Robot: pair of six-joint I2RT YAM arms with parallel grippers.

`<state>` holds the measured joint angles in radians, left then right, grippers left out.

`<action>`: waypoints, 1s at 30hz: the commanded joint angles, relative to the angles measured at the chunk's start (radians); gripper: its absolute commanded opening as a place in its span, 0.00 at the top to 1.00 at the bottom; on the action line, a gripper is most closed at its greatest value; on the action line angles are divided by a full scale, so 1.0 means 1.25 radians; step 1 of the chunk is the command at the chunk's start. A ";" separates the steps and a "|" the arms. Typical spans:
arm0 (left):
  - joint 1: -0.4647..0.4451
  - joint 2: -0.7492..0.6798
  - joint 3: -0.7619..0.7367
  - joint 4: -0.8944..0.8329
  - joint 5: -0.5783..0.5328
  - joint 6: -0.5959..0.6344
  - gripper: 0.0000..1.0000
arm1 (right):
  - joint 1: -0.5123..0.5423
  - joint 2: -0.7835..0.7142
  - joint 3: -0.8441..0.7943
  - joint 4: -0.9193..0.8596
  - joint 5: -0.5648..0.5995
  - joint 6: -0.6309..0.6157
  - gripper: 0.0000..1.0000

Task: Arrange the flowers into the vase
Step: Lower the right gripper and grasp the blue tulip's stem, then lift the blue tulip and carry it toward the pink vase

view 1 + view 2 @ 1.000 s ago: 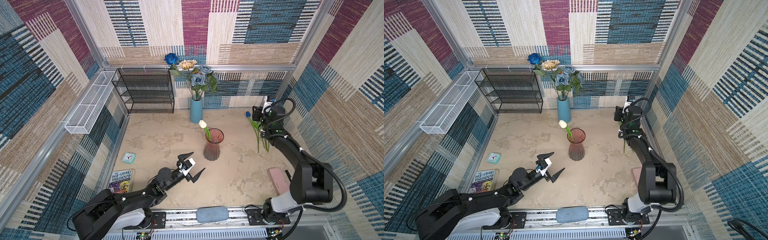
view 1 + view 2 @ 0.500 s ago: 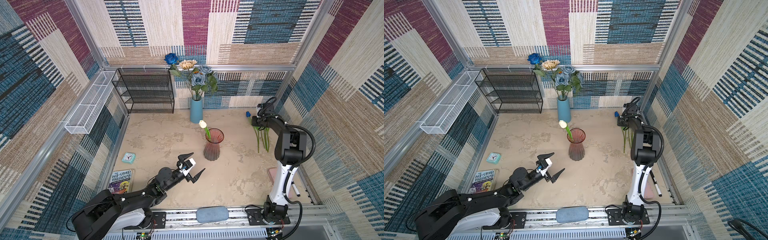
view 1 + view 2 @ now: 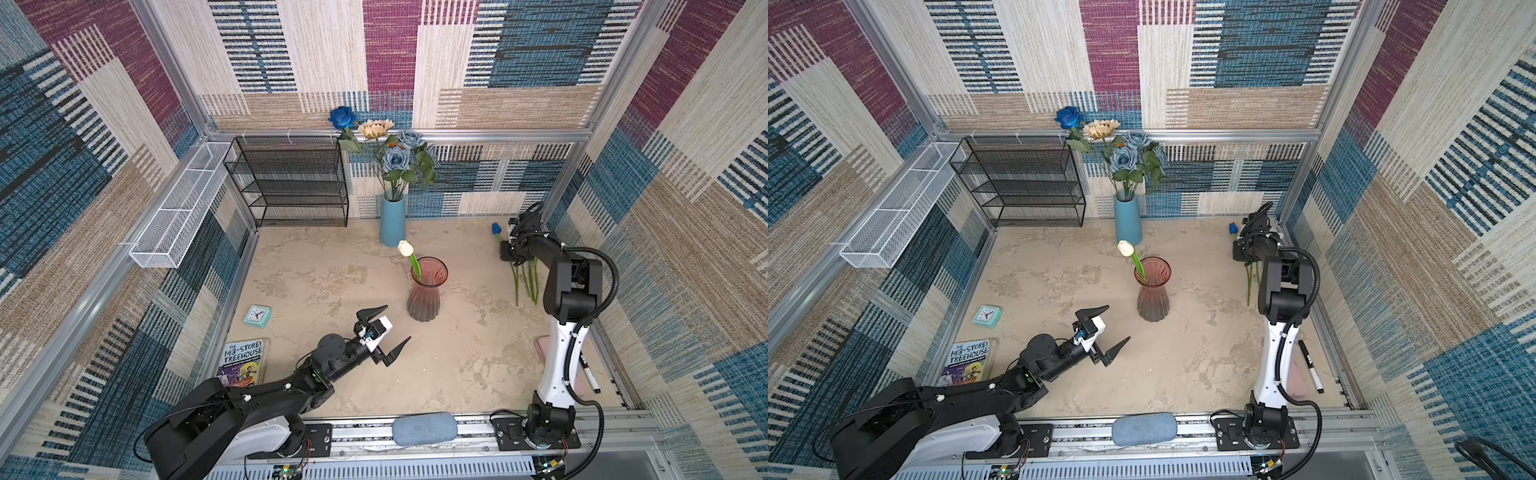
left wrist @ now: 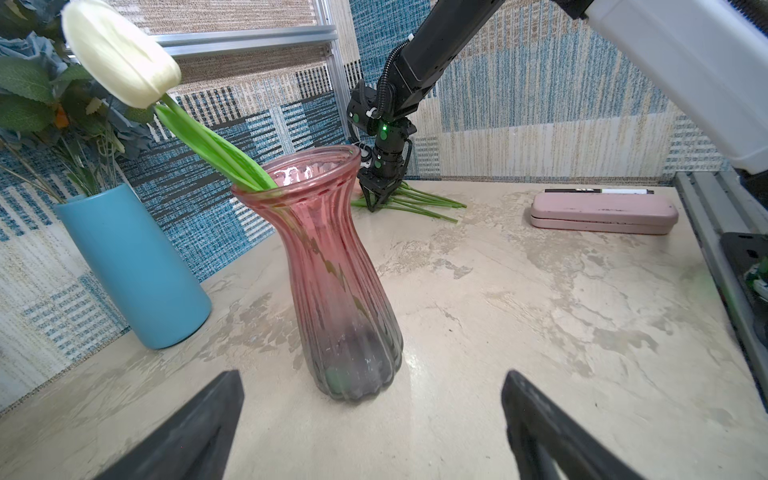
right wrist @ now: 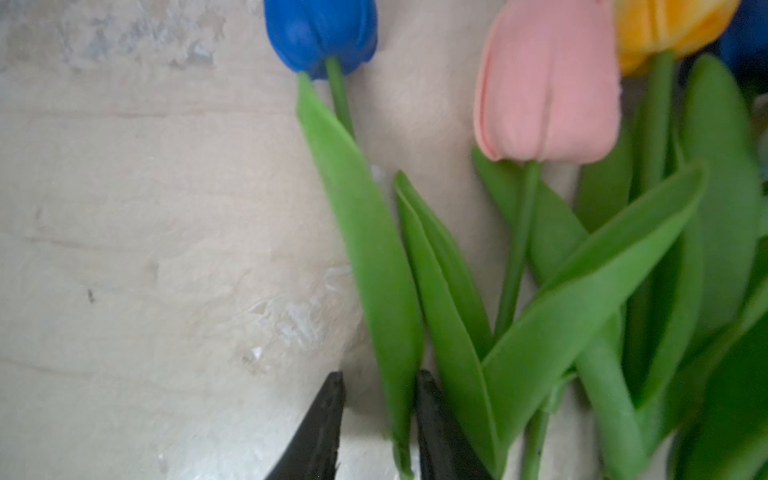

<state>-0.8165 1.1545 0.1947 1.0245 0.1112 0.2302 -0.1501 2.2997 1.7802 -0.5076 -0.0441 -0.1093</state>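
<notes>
A pink ribbed glass vase (image 3: pixel 424 295) (image 4: pixel 332 270) stands mid-table and holds one white tulip (image 3: pixel 406 248) (image 4: pixel 120 54) leaning left. My left gripper (image 3: pixel 397 323) (image 4: pixel 371 382) hovers open just in front of the vase and holds nothing. Blue (image 5: pixel 320 33), pink (image 5: pixel 548 87) and yellow (image 5: pixel 665 25) tulips lie at the far right. My right gripper (image 3: pixel 515 262) (image 5: pixel 380 374) points down onto them. Its jaws stand narrowly apart around the blue tulip's lower leaf: one finger touches it, the other shows a small gap.
A light-blue vase (image 3: pixel 392 222) at the back wall holds a deep-blue rose (image 3: pixel 343 117), a cream sunflower (image 3: pixel 376 129) and dusty-blue roses (image 3: pixel 397 158). A black wire rack (image 3: pixel 291 183), a teal clock (image 3: pixel 257 316), a book (image 3: pixel 243 361), a pink case (image 4: pixel 602 210) and a marker (image 3: pixel 1310 365) ring the table.
The right arm has reached forward and brought its gripper down onto the tulip stems, with the jaws narrowing around the blue tulip's leaf. The left arm has stayed still.
</notes>
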 commanded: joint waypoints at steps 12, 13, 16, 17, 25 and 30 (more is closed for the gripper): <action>-0.001 0.000 0.007 0.009 0.004 -0.006 0.00 | 0.010 -0.047 -0.047 0.036 -0.116 0.016 0.93; 0.000 -0.001 0.008 0.008 0.004 -0.006 0.00 | 0.011 -0.060 -0.058 0.044 -0.114 0.018 0.93; -0.001 -0.004 0.006 0.004 0.003 -0.005 0.00 | 0.017 -0.093 -0.083 0.055 -0.117 0.018 0.95; -0.001 -0.006 0.007 0.003 0.002 -0.005 0.00 | 0.019 -0.106 -0.091 0.060 -0.111 0.015 0.96; -0.001 -0.007 0.007 0.003 0.001 -0.004 0.00 | 0.028 -0.282 -0.269 0.222 -0.115 0.001 0.99; -0.001 -0.007 0.007 0.002 0.003 -0.007 0.00 | 0.034 -0.393 -0.393 0.357 -0.192 -0.010 0.99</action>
<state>-0.8181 1.1477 0.1986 1.0122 0.1108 0.2302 -0.1116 1.8603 1.3300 -0.2211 -0.2134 -0.1101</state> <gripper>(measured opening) 0.997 0.073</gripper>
